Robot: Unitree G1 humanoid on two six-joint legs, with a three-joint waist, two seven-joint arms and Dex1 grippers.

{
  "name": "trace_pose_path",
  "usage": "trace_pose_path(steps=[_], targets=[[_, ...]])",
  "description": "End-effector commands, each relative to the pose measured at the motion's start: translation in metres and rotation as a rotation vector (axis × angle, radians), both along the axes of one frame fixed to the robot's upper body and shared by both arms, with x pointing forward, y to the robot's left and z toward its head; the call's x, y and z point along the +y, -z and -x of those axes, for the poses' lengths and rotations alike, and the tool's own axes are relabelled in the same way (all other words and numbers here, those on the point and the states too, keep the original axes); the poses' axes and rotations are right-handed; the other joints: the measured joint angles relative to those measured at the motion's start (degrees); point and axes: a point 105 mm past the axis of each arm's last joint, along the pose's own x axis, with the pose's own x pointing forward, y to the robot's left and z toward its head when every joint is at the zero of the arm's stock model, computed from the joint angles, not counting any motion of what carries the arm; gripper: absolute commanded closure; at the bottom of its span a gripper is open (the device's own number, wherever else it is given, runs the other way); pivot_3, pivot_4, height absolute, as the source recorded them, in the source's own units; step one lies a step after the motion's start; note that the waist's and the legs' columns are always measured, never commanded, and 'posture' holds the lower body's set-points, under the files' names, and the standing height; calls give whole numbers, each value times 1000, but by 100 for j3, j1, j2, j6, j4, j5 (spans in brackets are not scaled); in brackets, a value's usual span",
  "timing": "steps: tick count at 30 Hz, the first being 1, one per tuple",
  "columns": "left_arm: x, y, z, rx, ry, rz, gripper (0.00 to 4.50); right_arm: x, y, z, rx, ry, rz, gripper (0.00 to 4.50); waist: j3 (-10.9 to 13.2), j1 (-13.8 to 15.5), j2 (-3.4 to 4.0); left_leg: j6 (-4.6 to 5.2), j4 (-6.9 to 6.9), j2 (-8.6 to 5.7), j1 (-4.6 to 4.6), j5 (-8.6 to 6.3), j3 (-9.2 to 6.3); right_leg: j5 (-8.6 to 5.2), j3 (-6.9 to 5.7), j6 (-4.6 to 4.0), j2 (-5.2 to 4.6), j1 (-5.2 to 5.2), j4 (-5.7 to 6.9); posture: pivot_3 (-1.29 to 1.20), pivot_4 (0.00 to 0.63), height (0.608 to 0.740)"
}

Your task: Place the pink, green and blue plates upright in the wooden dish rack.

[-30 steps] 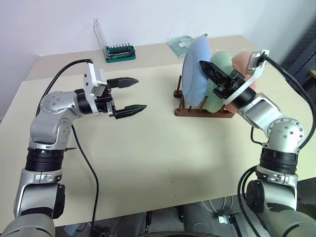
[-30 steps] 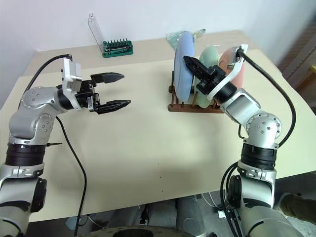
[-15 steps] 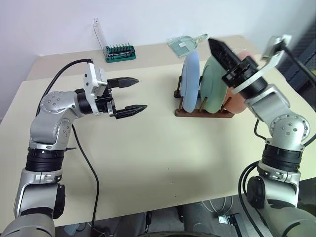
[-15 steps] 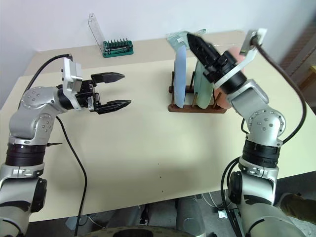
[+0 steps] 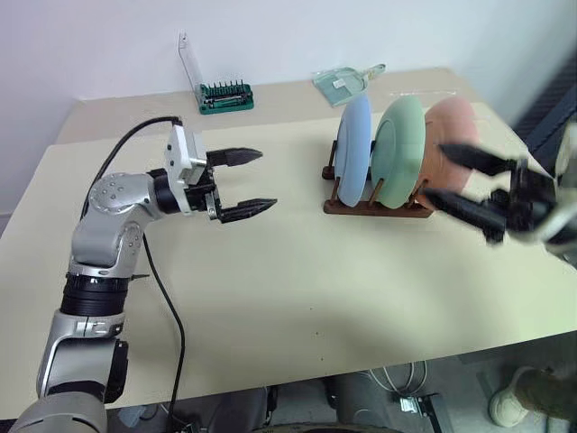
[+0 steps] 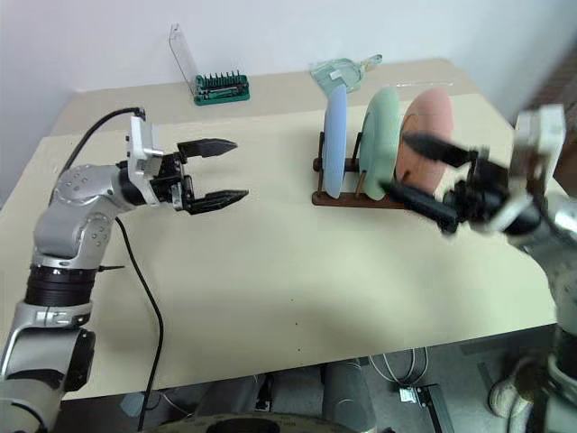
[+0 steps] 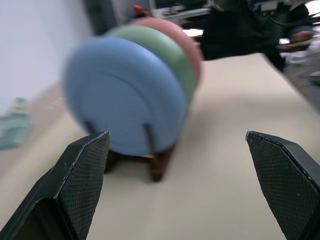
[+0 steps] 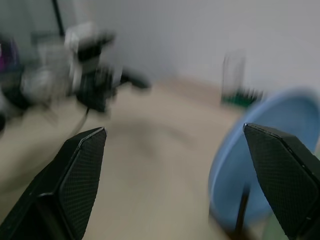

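From the head camera we see the blue plate (image 5: pixel 354 150), green plate (image 5: pixel 398 151) and pink plate (image 5: pixel 448 153) upright in the wooden dish rack (image 5: pixel 374 207), with our right gripper (image 5: pixel 454 179) spread empty just beside them. Our left wrist camera looks past its parted fingers (image 7: pixel 80 175) at the blue plate, and our left gripper (image 5: pixel 253 183) is empty. In our right wrist camera wide-apart fingers (image 8: pixel 80 170) frame the table (image 8: pixel 150 165).

Beige table (image 5: pixel 297 289), plain white wall (image 5: pixel 270 36) behind, grey floor below
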Motion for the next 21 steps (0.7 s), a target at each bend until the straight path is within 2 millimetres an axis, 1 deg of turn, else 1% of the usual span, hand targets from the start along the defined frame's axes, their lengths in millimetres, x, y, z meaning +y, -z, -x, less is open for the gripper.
trace_pose_path(steps=[1, 4, 6, 8, 10, 11, 14, 16, 19, 21], targets=[[-3, -1, 12, 2, 61, 3, 0, -3, 0, 14, -62, -49, 103, 39, 2, -9, -3, 0, 3, 1, 1, 0, 0, 0, 0, 0, 1, 1, 1, 0, 150, 740], [-4, 8, 10, -1, 54, -12, 0, -7, 9, 15, -75, -42, 133, 39, 2, 17, -3, -1, 9, 2, 2, 1, -1, 0, -1, 0, 1, 6, 2, 0, 150, 740], [-4, 11, 10, 13, 61, -11, 0, -7, 11, 17, -77, -46, 153, 39, 2, 56, -4, -1, 10, 2, 1, 1, -1, 0, -1, 0, 1, 6, 1, 0, 150, 740], [-7, 14, 9, 6, 52, -21, 0, -8, 8, 16, -105, -37, 157, 39, 2, 68, -4, -1, 10, 2, 0, 1, -2, 0, -1, -1, 0, 5, 0, 0, 150, 740], [-11, 18, 8, -2, 31, -28, 0, -12, 9, 17, -75, -51, 168, 39, 2, 78, -4, -1, 10, 1, -1, 1, -2, 0, -1, -1, -2, 5, -1, 0, 150, 740], [-9, 19, 8, -12, 22, -33, 0, -11, 8, 16, -75, -50, 176, 39, 2, 79, -5, -1, 10, 0, 0, 1, -4, 1, -1, -1, -2, 6, -1, 0, 150, 740], [-12, 19, 6, -28, -6, -40, 0, -12, 4, 15, -67, -55, 176, 39, 3, 74, -6, -1, 10, 0, -1, 0, -5, 0, -1, -2, -2, 5, -2, 0, 150, 740], [-11, 24, 11, 6, 20, -69, 0, -11, 3, 16, -35, -87, 166, 39, 3, 73, -6, -1, 10, 1, 0, 0, -6, 0, -2, -2, -2, 5, -1, 0, 150, 740], [-4, 21, 8, -45, -39, -77, 0, -7, 4, 8, -48, -100, 161, 39, 3, 62, -6, -1, 10, 1, 0, 0, -6, 0, -3, -2, -1, 5, -1, 0, 150, 740], [-1, 21, 12, -56, -34, -90, 0, -2, 3, 2, -70, -107, 152, 39, 4, 58, -7, -1, 9, 2, 0, 0, -6, 0, -3, -2, -1, 5, -1, 0, 150, 740]])
